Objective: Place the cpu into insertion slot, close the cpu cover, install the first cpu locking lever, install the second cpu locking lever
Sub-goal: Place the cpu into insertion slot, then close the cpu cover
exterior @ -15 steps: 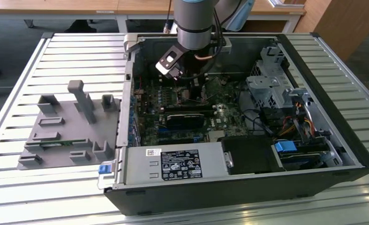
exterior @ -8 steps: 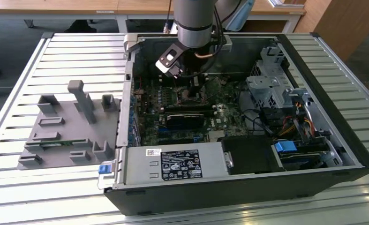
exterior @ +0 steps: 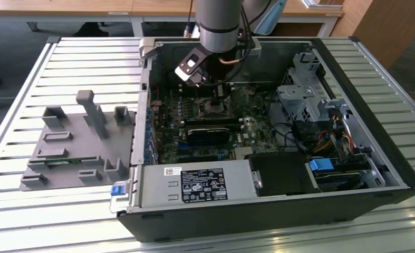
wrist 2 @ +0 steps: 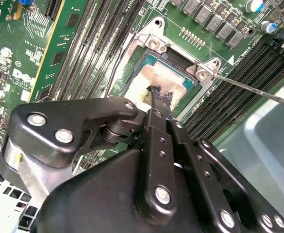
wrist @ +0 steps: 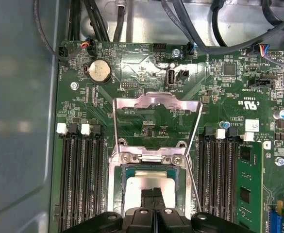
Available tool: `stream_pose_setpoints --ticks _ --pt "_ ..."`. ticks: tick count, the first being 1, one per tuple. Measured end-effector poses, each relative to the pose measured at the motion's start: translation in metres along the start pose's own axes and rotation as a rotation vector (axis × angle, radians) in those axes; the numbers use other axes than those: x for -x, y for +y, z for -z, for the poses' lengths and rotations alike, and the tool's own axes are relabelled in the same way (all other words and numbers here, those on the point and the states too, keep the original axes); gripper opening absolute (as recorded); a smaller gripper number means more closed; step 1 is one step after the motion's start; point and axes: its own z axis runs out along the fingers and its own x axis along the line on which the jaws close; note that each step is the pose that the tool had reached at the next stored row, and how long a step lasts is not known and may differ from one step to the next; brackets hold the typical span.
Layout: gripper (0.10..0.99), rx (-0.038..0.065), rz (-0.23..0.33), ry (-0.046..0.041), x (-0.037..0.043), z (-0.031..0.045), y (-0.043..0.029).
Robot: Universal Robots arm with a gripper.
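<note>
1. While the gripper (wrist: 154, 192) hangs straight over the slot (wrist: 116, 182), its jaws are pressed together, with no gap that I can see and nothing held between them. In the second wrist view the fingertips (wrist 2: 156, 97) rest on, or just above, the cpu (wrist: 149, 177) near the middle of its face.
2. The cpu lies flat inside the slot, tan face up and square to the slot's rim. I judge it seated, so the placing step looks done. Being square, it has no long axis to line up.
3. The cover (wrist: 156, 101) is not over the slot. It is tipped back from the slot's hinged edge, on the side of the slot that faces the cabled case wall, and bare board shows through its open centre.
4. From the jaws, then, the cover lies beyond the slot, away from the gripper's body. Its hinge line runs across the slot's width.
5. One lever (wrist 2: 248, 91), a thin rod, slants out from a corner of the slot. It looks free, not latched.
6. Memory slots (wrist: 78, 179) flank the slot on two sides.
7. In the exterior view the slot sits mid-motherboard (exterior: 172, 124) inside the case (exterior: 263, 221), with the arm directly above the slot.
</note>
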Motion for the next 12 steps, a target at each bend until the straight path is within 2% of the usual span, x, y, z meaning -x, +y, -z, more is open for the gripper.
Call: stream_pose_setpoints --ticks 12 --pt "0.106 0.0 0.0 0.0 0.0 0.0036 0.0002"
